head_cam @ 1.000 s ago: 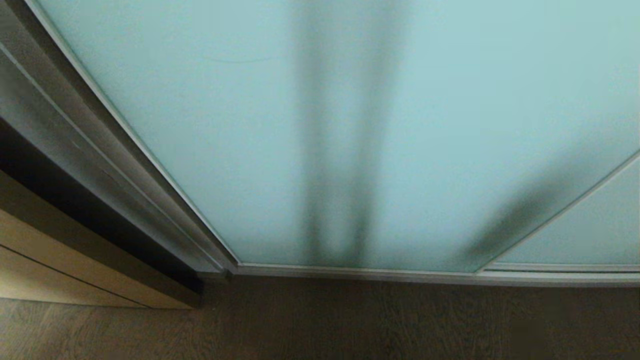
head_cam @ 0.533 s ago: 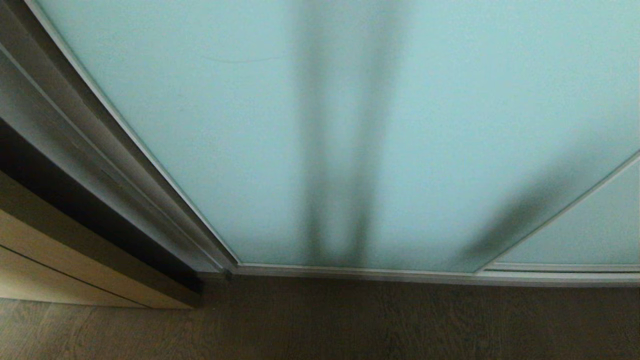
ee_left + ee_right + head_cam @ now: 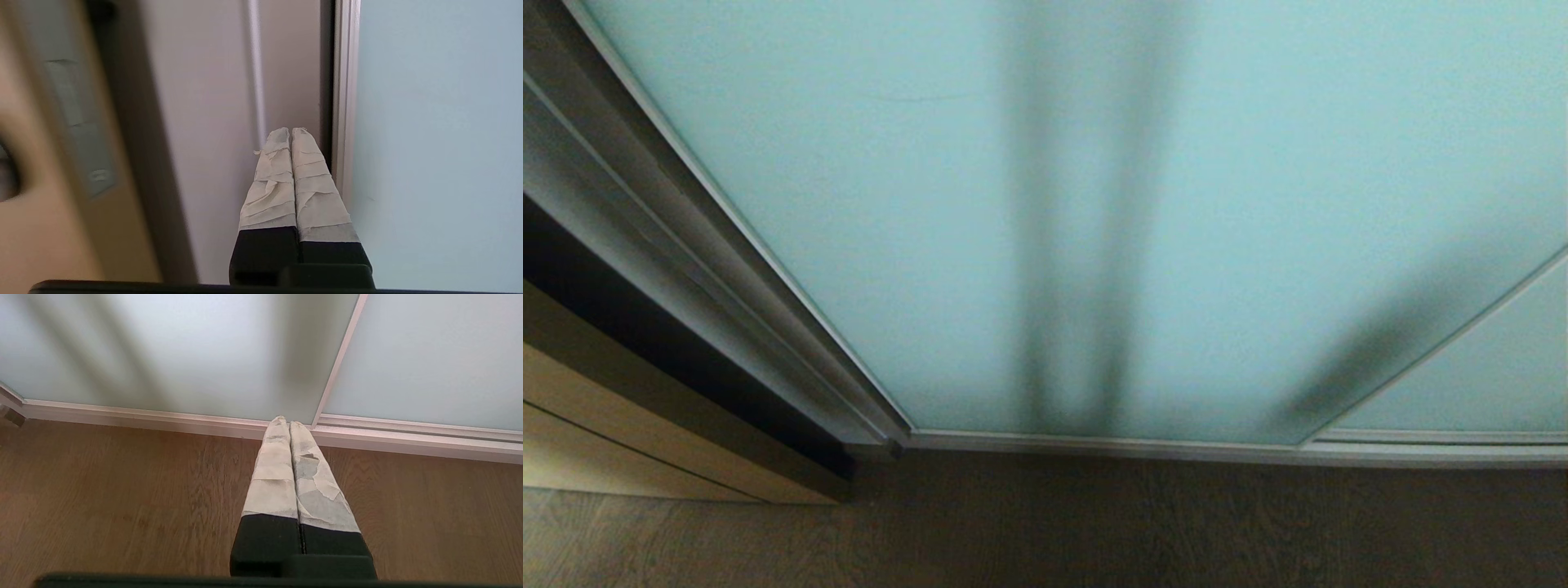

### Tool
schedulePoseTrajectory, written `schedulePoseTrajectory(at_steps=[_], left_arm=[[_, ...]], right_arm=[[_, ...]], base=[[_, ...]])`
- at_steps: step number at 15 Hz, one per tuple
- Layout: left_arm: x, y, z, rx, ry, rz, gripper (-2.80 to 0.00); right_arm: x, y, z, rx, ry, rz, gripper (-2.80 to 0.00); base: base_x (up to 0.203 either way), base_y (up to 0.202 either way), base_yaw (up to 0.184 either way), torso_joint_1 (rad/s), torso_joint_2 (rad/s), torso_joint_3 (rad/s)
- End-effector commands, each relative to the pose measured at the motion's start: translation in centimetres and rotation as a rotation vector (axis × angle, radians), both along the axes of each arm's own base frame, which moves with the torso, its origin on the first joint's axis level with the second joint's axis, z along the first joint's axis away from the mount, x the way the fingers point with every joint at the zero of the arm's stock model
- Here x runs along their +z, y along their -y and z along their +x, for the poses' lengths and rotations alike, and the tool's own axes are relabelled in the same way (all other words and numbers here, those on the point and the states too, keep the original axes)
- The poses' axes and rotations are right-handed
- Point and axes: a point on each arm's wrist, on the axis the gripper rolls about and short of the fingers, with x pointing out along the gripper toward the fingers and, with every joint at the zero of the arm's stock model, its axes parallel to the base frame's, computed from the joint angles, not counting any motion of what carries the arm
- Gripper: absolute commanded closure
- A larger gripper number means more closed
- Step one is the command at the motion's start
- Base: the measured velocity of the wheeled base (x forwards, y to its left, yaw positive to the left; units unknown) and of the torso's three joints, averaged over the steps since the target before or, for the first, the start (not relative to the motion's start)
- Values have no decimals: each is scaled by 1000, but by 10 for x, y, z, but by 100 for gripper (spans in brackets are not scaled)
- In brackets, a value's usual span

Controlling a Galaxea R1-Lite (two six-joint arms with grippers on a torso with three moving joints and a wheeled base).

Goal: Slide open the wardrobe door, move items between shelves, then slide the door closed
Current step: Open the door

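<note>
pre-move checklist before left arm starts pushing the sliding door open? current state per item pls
1. Sliding wardrobe door closed, so there is a door to open: ok, frosted panel spans the head view.
2. Left gripper shut and empty: ok, taped fingertips pressed together.
3. Left gripper lined up at the door's silver frame edge: ok, tips sit just beside it; contact cannot tell.
4. Right gripper out of the way: ok, shut, pointing down at the wooden floor near the bottom track.
5. Shelves and items behind the glass: cannot tell, only dark blurred shapes show through.
</note>
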Motion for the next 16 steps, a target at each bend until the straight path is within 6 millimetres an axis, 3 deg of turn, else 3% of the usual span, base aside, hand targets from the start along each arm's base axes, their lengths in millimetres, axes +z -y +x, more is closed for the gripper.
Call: schedulePoseTrajectory(at_steps=[1,5,16], left_arm=[[4,0,28,-4,-31,-3,0],[13,1,52,-8,-37,-4,0],[1,6,86,-48,-108,-16,0]], right_arm=[[0,0,0,1,2,0,0],[0,0,0,1,2,0,0],[0,0,0,0,2,0,0]], base=[[0,0,0,0,0,0],[0,0,0,0,0,0],[0,0,0,0,0,0]])
